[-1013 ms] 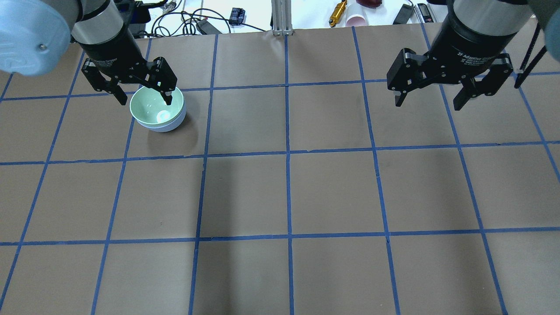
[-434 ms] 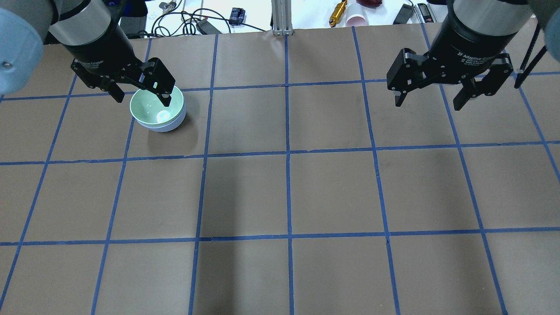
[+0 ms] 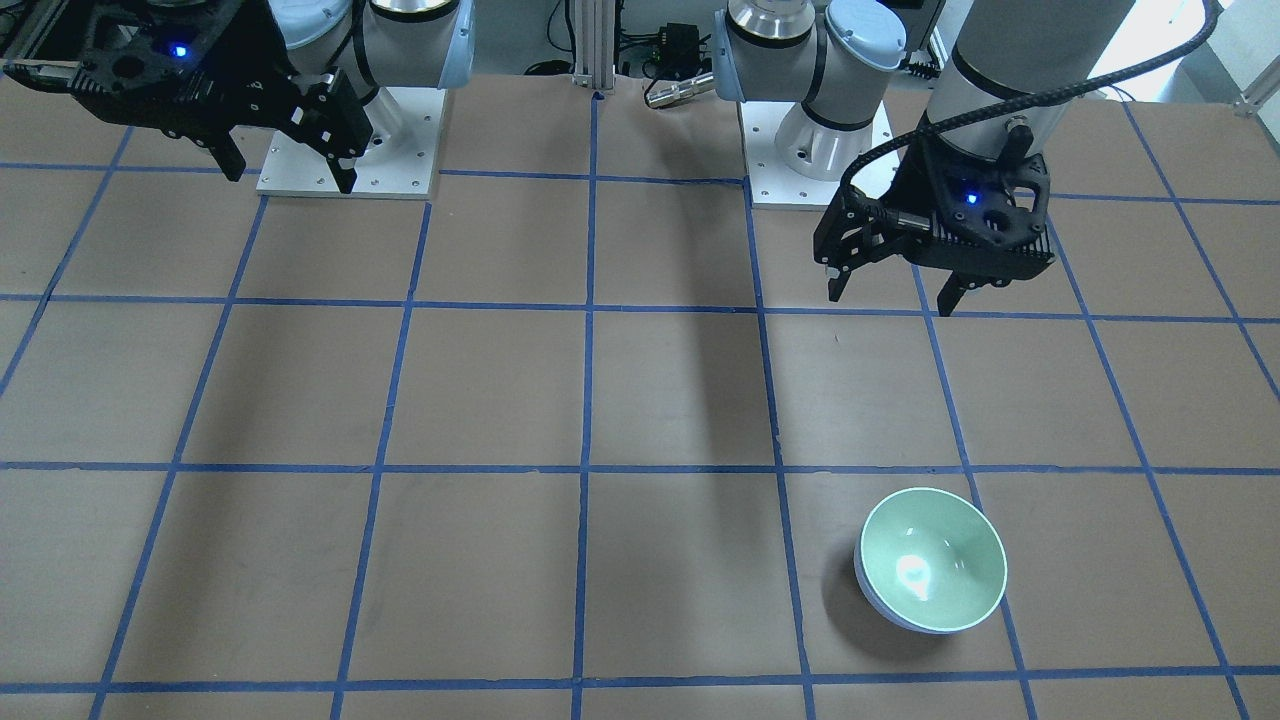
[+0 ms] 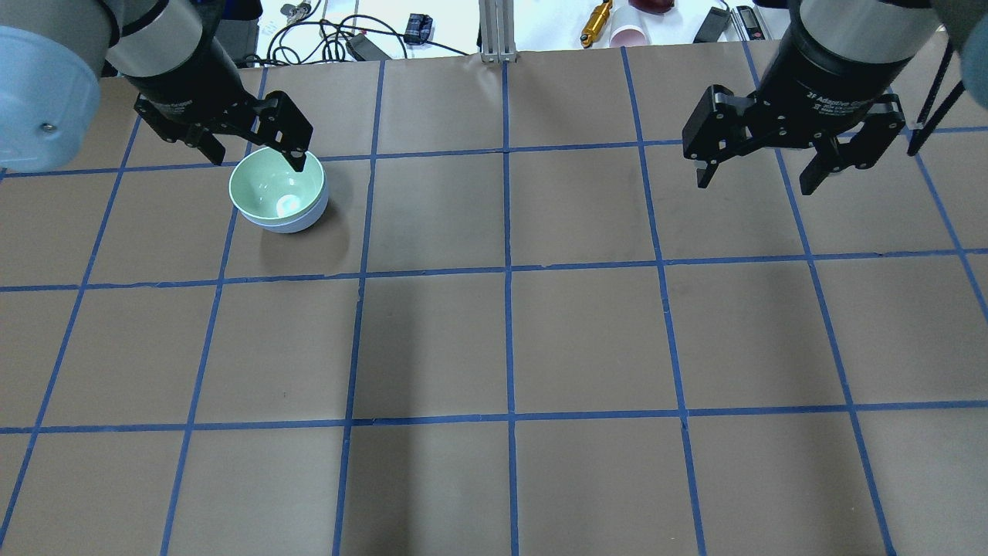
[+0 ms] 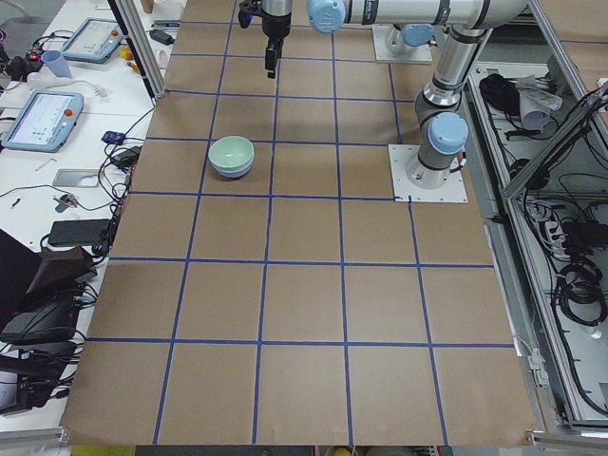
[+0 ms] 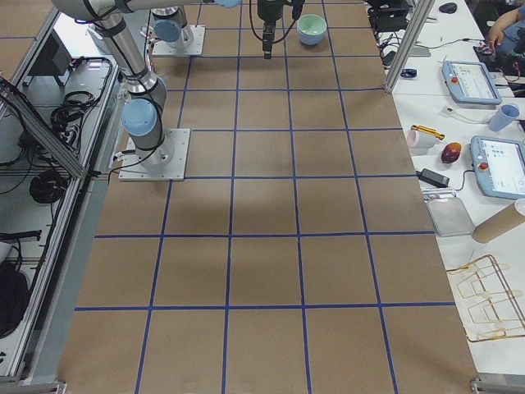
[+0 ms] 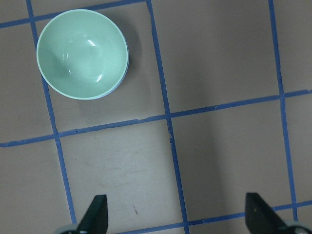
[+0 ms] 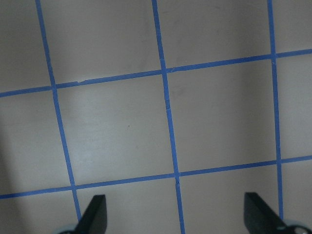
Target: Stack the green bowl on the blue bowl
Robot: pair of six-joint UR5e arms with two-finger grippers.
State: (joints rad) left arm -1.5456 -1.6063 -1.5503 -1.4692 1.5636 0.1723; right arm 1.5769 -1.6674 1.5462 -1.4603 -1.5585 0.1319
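Note:
The green bowl [image 4: 276,188] sits nested inside the blue bowl [image 4: 292,225], whose outside shows below the green rim. The stack stands on the table's far left part. It also shows in the front view, green bowl [image 3: 932,560] in blue bowl [image 3: 878,603], and in the left wrist view [image 7: 82,53]. My left gripper [image 4: 255,157] is open and empty, raised above the stack's near side and apart from it; it also shows in the front view [image 3: 888,298]. My right gripper [image 4: 754,185] is open and empty, high over the table's right part.
The table [image 4: 509,347] is brown paper with a blue tape grid. Cables, a gold cylinder and a pink cup [image 4: 629,35] lie beyond its far edge. The robot's base plates [image 3: 345,140] stand at the near edge.
My left gripper, open throughout, has lifted up and drawn back from the green bowl's rim. The nested bowls stay put. The right arm has not moved.

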